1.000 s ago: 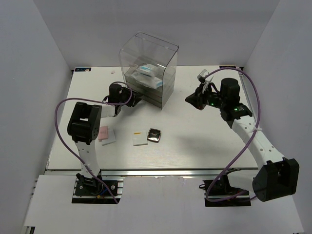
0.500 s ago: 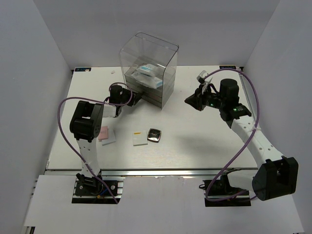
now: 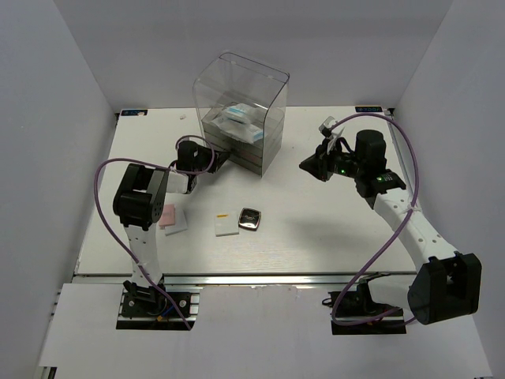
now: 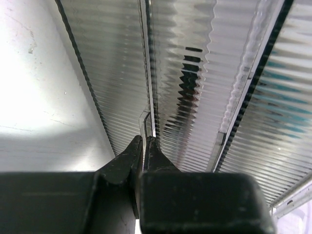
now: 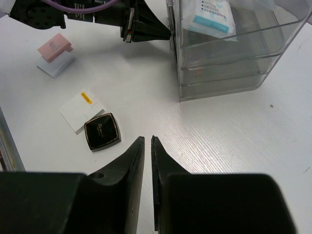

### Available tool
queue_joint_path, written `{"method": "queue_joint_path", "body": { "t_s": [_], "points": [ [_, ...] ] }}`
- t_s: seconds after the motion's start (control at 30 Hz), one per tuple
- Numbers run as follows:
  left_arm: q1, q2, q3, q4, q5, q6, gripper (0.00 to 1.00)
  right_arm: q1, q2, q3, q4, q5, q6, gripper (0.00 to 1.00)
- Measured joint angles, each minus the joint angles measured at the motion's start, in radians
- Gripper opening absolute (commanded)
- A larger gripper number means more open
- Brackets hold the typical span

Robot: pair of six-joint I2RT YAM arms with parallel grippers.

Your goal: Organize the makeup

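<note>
My left gripper [image 3: 222, 158] is at the lower front of the clear drawer box [image 3: 241, 110], and its jaws are pinched on a thin clear drawer tab [image 4: 145, 122]. It also shows in the right wrist view [image 5: 168, 34]. White blue-printed packets [image 3: 239, 120] lie in an upper drawer [image 5: 210, 17]. A black square compact [image 3: 250, 218] and a white pad [image 3: 226, 225] lie mid-table. A pink pad [image 3: 167, 215] rests on another white pad [image 3: 178, 223] to the left. My right gripper [image 3: 304, 163] is shut and empty, above the table right of the box [image 5: 147, 141].
White walls close in the table on the left, back and right. The purple cable of the left arm [image 3: 99, 178] loops out to the left. Something red [image 5: 195, 72] shows faintly inside a lower drawer.
My left wrist has edged slightly toward the drawer box. The right arm has barely moved. The items on the table lie as before.
</note>
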Motion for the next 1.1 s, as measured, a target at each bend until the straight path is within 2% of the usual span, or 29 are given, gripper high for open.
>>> {"method": "queue_joint_path", "body": {
  "t_s": [0.3, 0.67, 0.93, 0.97, 1.0, 1.03, 1.07, 1.1],
  "points": [
    [0.001, -0.068, -0.106, 0.034, -0.001, 0.019, 0.03, -0.004, 0.0, -0.004, 0.002, 0.0, 0.004, 0.17],
    [0.013, -0.252, -0.335, 0.034, -0.01, 0.047, 0.04, -0.004, 0.0, -0.041, -0.01, -0.012, -0.008, 0.25],
    [0.014, -0.347, -0.418, -0.008, -0.025, 0.068, 0.07, -0.004, 0.0, -0.063, -0.027, -0.025, -0.032, 0.28],
    [0.016, -0.358, -0.424, -0.017, -0.026, 0.072, 0.09, -0.004, 0.0, -0.064, -0.029, -0.027, -0.035, 0.32],
    [0.019, -0.368, -0.427, -0.026, -0.026, 0.074, 0.19, -0.004, 0.0, -0.066, -0.03, -0.028, -0.036, 0.34],
    [0.021, -0.374, -0.428, -0.034, -0.026, 0.08, 0.26, -0.004, 0.0, -0.067, -0.032, -0.034, -0.041, 0.38],
    [0.023, -0.38, -0.428, -0.041, -0.027, 0.087, 0.33, -0.004, 0.0, -0.067, -0.036, -0.04, -0.045, 0.49],
    [0.025, -0.386, -0.427, -0.05, -0.026, 0.094, 0.45, -0.003, 0.001, -0.067, -0.043, -0.047, -0.052, 0.53]
  ]
}}
